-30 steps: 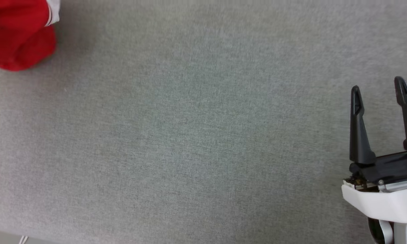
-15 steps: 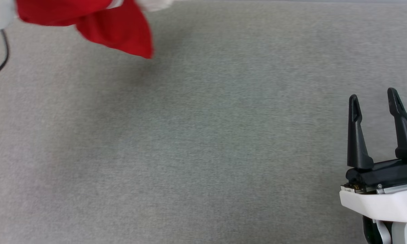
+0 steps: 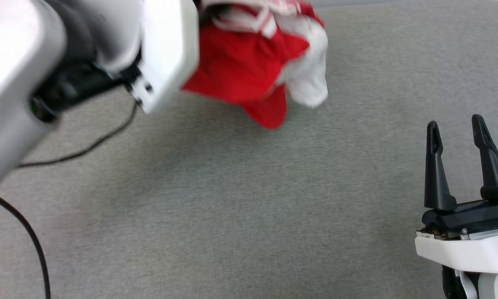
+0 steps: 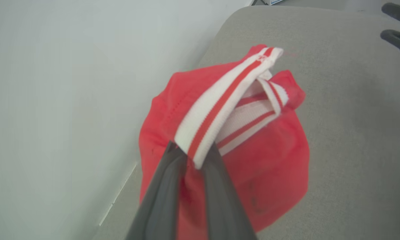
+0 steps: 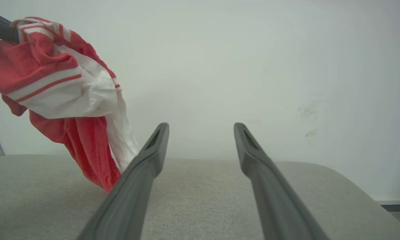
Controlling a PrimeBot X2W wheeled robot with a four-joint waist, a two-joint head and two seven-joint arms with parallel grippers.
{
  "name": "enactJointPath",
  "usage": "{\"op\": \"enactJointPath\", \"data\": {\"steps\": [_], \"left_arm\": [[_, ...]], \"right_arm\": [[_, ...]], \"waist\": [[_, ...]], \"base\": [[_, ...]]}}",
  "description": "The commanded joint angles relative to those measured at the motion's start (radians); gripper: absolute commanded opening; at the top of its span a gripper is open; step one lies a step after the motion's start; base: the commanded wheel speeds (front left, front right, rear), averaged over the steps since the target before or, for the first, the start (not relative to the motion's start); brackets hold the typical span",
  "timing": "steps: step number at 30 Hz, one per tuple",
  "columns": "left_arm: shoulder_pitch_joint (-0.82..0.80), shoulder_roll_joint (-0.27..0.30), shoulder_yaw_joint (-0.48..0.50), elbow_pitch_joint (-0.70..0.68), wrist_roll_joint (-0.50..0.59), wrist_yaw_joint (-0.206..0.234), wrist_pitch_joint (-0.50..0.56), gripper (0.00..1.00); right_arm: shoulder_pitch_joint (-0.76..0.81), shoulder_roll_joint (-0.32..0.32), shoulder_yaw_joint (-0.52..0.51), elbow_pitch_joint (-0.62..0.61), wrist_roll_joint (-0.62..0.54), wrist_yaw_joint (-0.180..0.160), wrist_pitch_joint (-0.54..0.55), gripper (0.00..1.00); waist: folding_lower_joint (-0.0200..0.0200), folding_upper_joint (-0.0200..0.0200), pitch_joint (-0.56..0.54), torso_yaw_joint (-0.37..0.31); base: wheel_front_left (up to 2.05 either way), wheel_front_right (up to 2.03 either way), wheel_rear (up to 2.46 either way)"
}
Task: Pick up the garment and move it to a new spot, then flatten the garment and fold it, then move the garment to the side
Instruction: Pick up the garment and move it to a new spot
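Note:
The garment [image 3: 240,70], red with white sleeves and red-white striped trim, hangs bunched over the grey table top near its far edge. My left gripper [image 4: 193,153] is shut on the striped trim, and the red cloth [image 4: 270,160] droops below the fingers. My pale left arm [image 3: 87,54] covers the upper left of the head view. The right wrist view has the garment [image 5: 53,93] dangling at upper left, its lowest tip close above the surface. My right gripper [image 3: 455,122] stands open at the lower right with nothing between its fingers, well apart from the cloth, its fingers [image 5: 146,160] spread wide.
The grey fabric-covered table top [image 3: 249,207] spreads across the head view. A black cable [image 3: 25,232] trails over its left side. A pale wall [image 5: 253,66] rises right behind the table's rounded far edge [image 4: 240,13].
My left arm has swung into view, carrying the garment from the upper left to the top centre. The right gripper has stayed open while moving and rising a little; the head view shifted slightly.

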Motion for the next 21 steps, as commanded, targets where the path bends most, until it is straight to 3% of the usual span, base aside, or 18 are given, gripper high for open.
{"op": "enactJointPath", "data": {"steps": [1,10,14,21], "left_arm": [[0.026,-0.002,-0.018,-0.007,-0.004,0.001,-0.007,0.00],[0.191,-0.030,-0.182,0.013,-0.015,0.001,-0.077,0.00],[0.297,-0.064,-0.211,0.055,0.004,0.001,-0.103,0.00],[0.507,-0.132,-0.221,0.078,0.100,0.000,-0.019,0.00]], "right_arm": [[0.008,0.002,0.001,0.003,0.008,0.000,-0.002,1.00],[-0.003,0.002,0.004,0.010,0.016,0.000,-0.002,1.00],[-0.018,0.002,0.001,0.013,0.012,0.000,-0.002,1.00],[-0.021,0.002,0.000,0.024,0.003,0.000,-0.002,1.00]], "waist": [[0.0001,-0.0001,0.001,-0.024],[0.0001,-0.0001,0.040,-0.071],[0.0001,-0.0001,0.058,-0.079],[0.0001,-0.0001,0.077,-0.070]], "base": [[0.00,0.00,0.00],[0.00,0.00,0.00],[0.00,0.00,0.00],[0.00,0.00,0.00]]}}
